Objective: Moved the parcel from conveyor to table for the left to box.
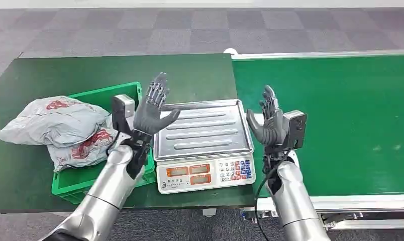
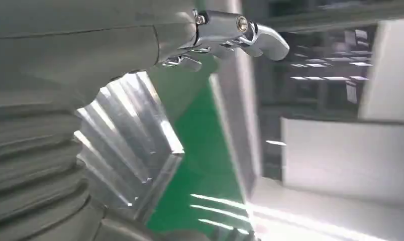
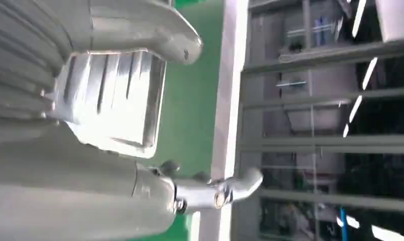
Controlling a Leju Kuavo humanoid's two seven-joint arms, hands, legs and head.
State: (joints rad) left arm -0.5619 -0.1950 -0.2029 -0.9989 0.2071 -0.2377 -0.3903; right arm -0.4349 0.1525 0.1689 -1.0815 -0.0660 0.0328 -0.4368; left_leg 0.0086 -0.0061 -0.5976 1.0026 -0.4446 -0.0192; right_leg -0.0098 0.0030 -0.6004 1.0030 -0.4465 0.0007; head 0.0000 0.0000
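Note:
Grey plastic parcels with red print (image 1: 59,128) lie piled in and over the green box (image 1: 127,93) at the left of the dark green table. My left hand (image 1: 152,108) is raised above the box's right edge and the scale's left side, fingers spread, holding nothing. My right hand (image 1: 269,120) is held up, fingers spread and empty, between the scale and the bright green conveyor (image 1: 340,120). The conveyor belt carries no parcel in the head view. In the wrist views my left hand (image 2: 64,60) and right hand (image 3: 89,201) show beside the scale's shiny tray.
An electronic scale (image 1: 205,173) with a ribbed steel tray (image 1: 202,128) stands between box and conveyor, its keypad facing me. The conveyor's metal rail (image 1: 340,203) runs along the front right. Bare dark table (image 1: 89,70) lies behind the box. Carpeted floor beyond.

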